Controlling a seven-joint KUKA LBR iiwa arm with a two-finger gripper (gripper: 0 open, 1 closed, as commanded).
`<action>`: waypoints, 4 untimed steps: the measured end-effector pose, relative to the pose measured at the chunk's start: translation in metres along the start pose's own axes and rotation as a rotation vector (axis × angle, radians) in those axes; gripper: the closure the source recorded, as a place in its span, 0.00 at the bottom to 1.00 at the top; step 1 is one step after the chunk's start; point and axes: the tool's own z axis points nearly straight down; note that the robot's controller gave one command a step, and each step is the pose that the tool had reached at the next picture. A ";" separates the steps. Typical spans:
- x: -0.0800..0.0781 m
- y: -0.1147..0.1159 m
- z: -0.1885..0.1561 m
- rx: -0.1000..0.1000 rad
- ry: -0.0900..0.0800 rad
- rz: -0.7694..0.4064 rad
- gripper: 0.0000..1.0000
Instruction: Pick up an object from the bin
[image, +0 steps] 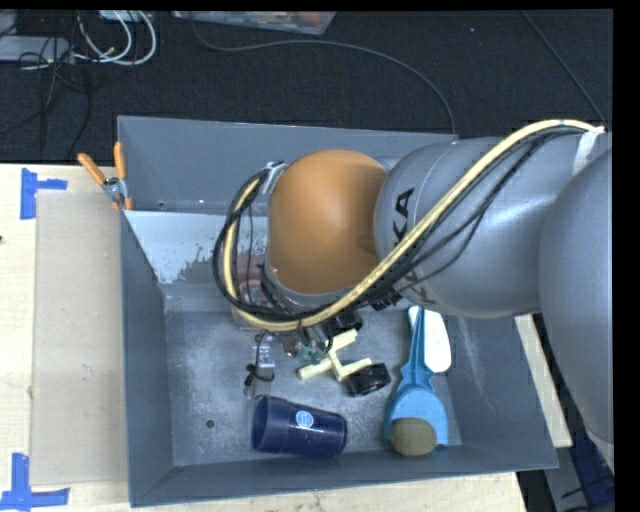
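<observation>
My gripper (262, 368) reaches down from under the wrist to the bin's floor, left of the middle. Just right of it lies a cream plastic piece (328, 364) with a black wheel-like end (367, 378). A dark blue cup (298, 428) with a white mark lies on its side in front of the gripper, close to the near wall. Nothing can be seen held in the gripper.
A blue scoop with a white piece beside its handle (421, 378) lies along the right side of the bin, and a brownish round thing (412, 437) sits at its near end. The arm and its cables cover the bin's middle and back right. Bare floor shows at the left.
</observation>
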 end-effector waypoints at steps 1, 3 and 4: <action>-0.002 -0.001 -0.005 -0.002 -0.008 0.005 0.00; 0.032 -0.075 0.055 -0.001 -0.004 -0.168 0.00; 0.048 -0.084 0.061 -0.001 -0.005 -0.175 0.00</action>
